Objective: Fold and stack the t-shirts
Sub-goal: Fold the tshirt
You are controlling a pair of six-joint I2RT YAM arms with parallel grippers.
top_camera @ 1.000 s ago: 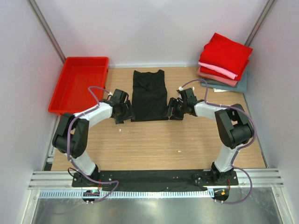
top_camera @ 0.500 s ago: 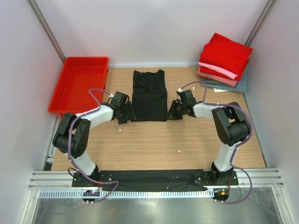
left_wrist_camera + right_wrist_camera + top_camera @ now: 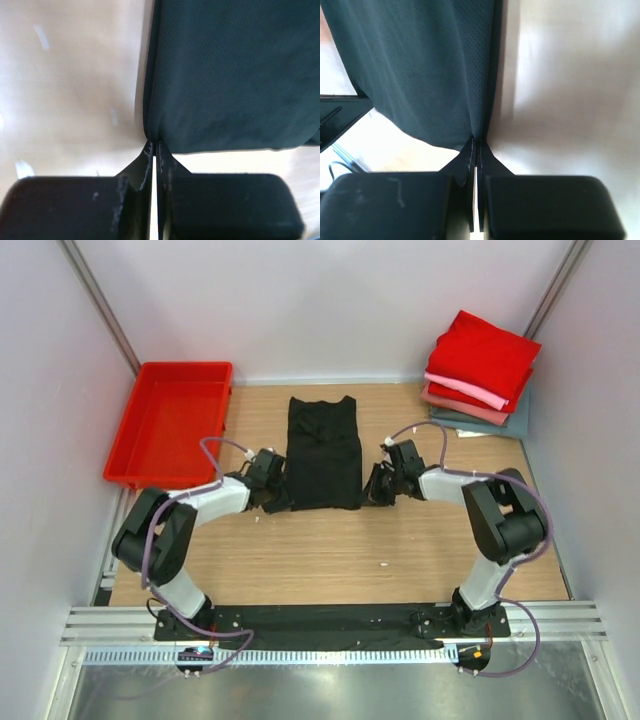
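A black t-shirt (image 3: 323, 452) lies as a long narrow strip on the wooden table (image 3: 330, 550), collar towards the back wall. My left gripper (image 3: 279, 502) is shut on its near left corner, and my right gripper (image 3: 370, 495) is shut on its near right corner. In the left wrist view the fingertips pinch the black t-shirt's (image 3: 235, 75) edge at the left gripper (image 3: 154, 146). The right wrist view shows the same pinch on the black t-shirt (image 3: 430, 75) at the right gripper (image 3: 475, 142). Folded red, pink, dusty-rose and grey-teal t-shirts (image 3: 482, 372) are stacked at the back right.
A red plastic tray (image 3: 170, 422) stands at the back left, partly over the table's edge. White walls close in the table on three sides. Both arms' bases sit on the black rail (image 3: 330, 625) at the near edge.
Both grippers slid towards the arms and nearer to the shirt's near corners and shut on them. The shirt's near edge has shifted slightly towards the arms.
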